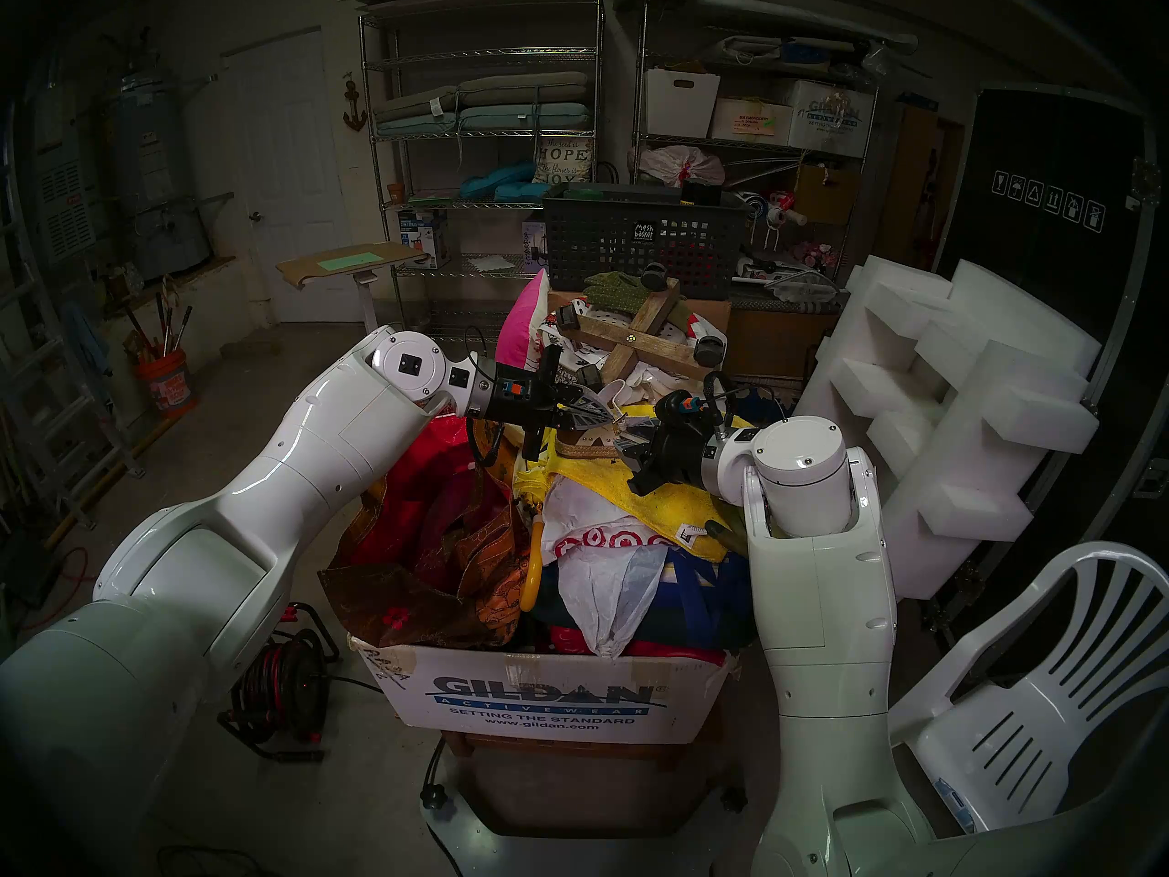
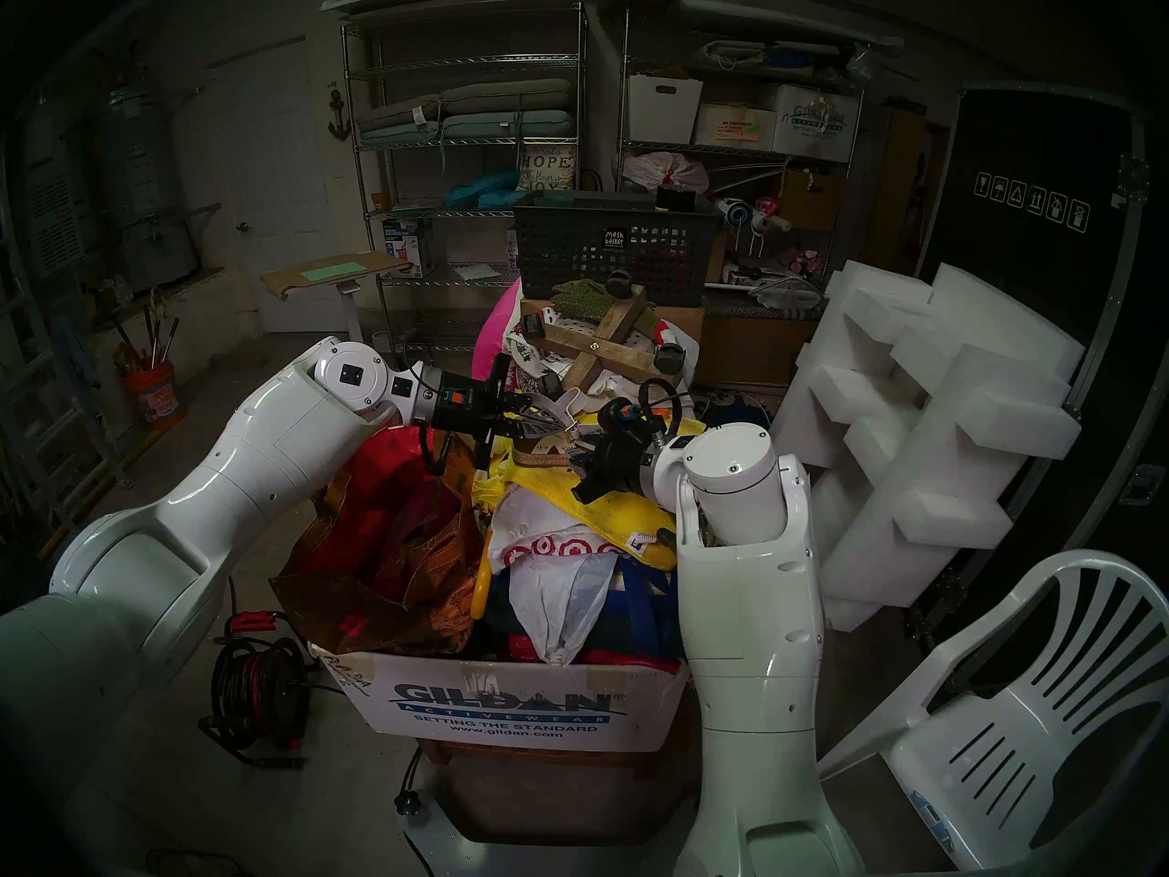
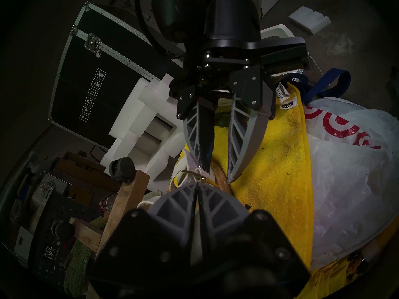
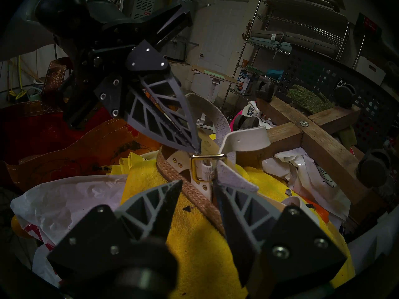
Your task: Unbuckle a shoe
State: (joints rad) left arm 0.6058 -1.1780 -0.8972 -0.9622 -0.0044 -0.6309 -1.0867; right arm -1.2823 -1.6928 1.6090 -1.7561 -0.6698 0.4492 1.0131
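The shoe (image 4: 194, 192) is a cream-white sandal with a jute sole (image 1: 585, 450), lying on a yellow towel (image 4: 205, 238) atop the cluttered box. Its gold buckle (image 4: 193, 169) faces the right wrist camera, and the strap's free end (image 4: 246, 139) curls up behind it. My left gripper (image 4: 197, 150) (image 1: 608, 417) (image 3: 197, 184) comes in from the left, shut, with its tips pinching the strap at the buckle's corner. My right gripper (image 4: 197, 181) (image 1: 623, 442) (image 3: 217, 173) comes in from the right. Its fingers, set apart, clasp the sole edge and strap base just below the buckle.
A wooden cross dolly with casters (image 1: 645, 344), green gloves (image 1: 617, 284) and a black mesh basket (image 1: 639, 249) sit just behind the shoe. Red and orange bags (image 1: 430, 496) and white plastic bags (image 1: 594, 540) fill the Gildan box (image 1: 538, 698). Foam blocks (image 1: 949, 382) and a white chair (image 1: 1044, 698) stand at my right.
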